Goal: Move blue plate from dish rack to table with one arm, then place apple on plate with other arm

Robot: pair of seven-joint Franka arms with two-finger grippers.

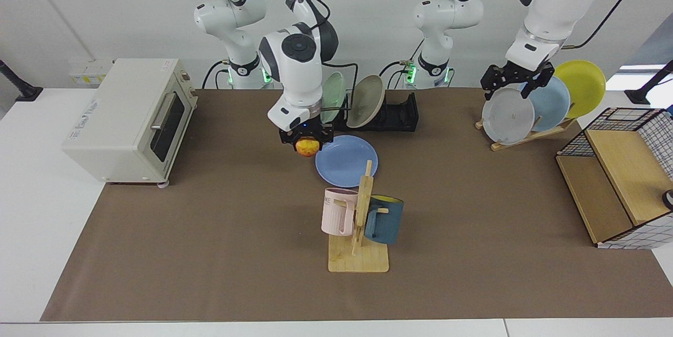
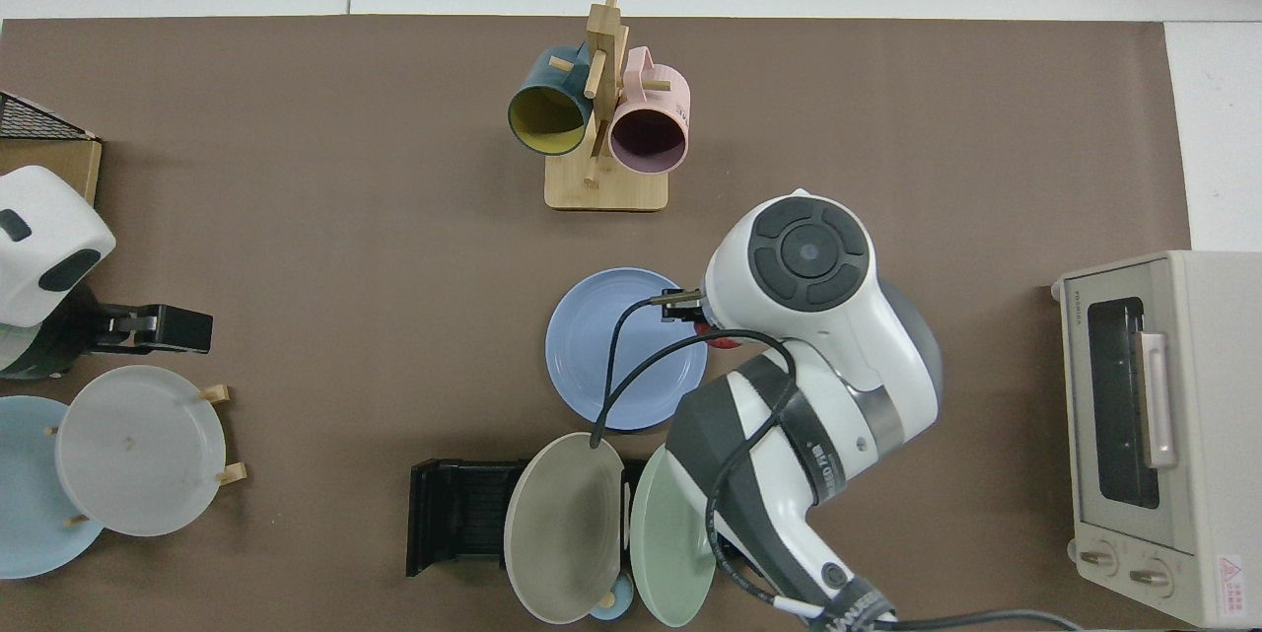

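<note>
- The blue plate (image 1: 344, 160) lies flat on the brown surface (image 1: 210, 253), just in front of the dish rack (image 1: 391, 113).
- The right tool (image 1: 306, 140) is clamped on the apple (image 1: 307, 146), held above the plate's edge.
- The left tool (image 1: 516, 83), fingers apart and empty, hangs high over the grey plate (image 1: 507, 116) in the wooden stand.

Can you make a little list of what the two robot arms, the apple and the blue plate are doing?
blue plate: flat on the table, in front of the dish rack
apple: held in the air at the plate's edge, not on it yet
right gripper: shut on the apple
left gripper: raised by the wooden plate stand, holding nothing
done: plate moved
left to do: apple onto plate
</note>
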